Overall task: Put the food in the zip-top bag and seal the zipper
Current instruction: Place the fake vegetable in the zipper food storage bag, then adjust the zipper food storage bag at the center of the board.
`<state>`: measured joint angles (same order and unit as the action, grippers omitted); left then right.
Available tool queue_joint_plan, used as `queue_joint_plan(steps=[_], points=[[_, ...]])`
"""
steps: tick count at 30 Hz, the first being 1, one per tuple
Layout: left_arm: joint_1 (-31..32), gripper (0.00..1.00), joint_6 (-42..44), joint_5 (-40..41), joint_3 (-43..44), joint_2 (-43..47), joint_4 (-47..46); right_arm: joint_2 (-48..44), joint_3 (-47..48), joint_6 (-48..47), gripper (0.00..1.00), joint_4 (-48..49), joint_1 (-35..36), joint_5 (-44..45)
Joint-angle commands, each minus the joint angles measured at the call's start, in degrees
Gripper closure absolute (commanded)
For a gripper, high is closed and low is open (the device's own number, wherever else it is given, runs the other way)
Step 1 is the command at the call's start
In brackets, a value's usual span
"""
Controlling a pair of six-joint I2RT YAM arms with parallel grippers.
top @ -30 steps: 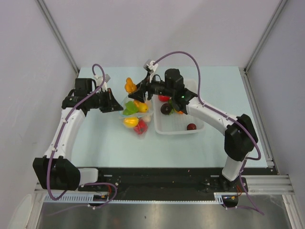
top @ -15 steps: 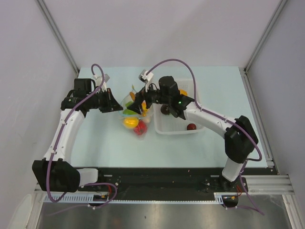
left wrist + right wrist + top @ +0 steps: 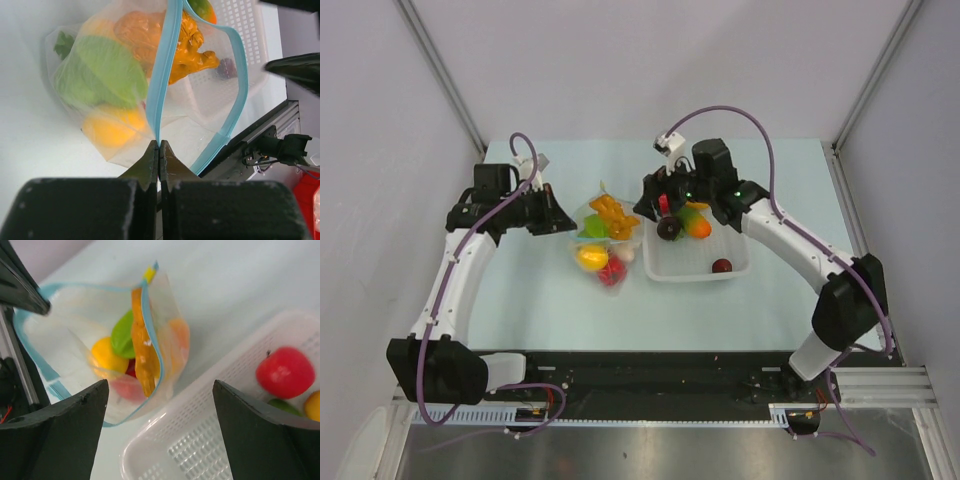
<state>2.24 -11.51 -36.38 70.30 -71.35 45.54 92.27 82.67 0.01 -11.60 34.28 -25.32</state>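
The clear zip-top bag lies left of the basket with its mouth open. It holds orange, green, yellow and red food. My left gripper is shut on the teal zipper at the bag's left edge. My right gripper is open and empty, above the basket's left end, beside the bag mouth. The orange piece stands in the mouth. A red apple lies in the basket.
The white plastic basket sits right of the bag. It holds the red apple, a dark purple piece, an orange-and-green piece and a small dark red one. Grey walls enclose the table.
My right gripper let go of the orange food into the bag and moved back right, over the basket's left end. The left gripper has kept its hold on the zipper edge.
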Motion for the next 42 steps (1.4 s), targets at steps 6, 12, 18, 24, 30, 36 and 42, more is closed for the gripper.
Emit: queue_joint_plan(steps=[6,12,18,24,30,36,42], points=[[0.6,1.00,1.0,0.0,3.3,0.6,-0.9,8.1,5.9,-0.5,0.31,-10.8,1.1,-4.0],[0.8,1.00,2.4,1.7,4.5,-0.1,0.0,10.1,9.5,2.2,1.00,-12.9,1.1,-11.8],[4.0,1.00,8.2,8.1,16.3,-2.7,6.5,4.7,9.2,15.7,1.00,0.7,3.2,-20.9],[13.9,1.00,14.9,16.2,18.1,-2.7,11.7,4.4,7.9,18.6,1.00,4.3,11.7,-15.1],[14.3,1.00,13.9,14.3,11.1,-1.0,8.3,8.7,6.7,23.8,1.00,6.3,12.8,-9.8],[14.3,1.00,15.8,13.8,6.0,-1.0,6.5,8.4,2.7,27.0,0.96,6.5,14.0,-8.3],[14.1,1.00,17.1,10.1,6.2,0.5,5.7,4.5,-0.7,26.8,0.89,6.3,15.0,-7.3]])
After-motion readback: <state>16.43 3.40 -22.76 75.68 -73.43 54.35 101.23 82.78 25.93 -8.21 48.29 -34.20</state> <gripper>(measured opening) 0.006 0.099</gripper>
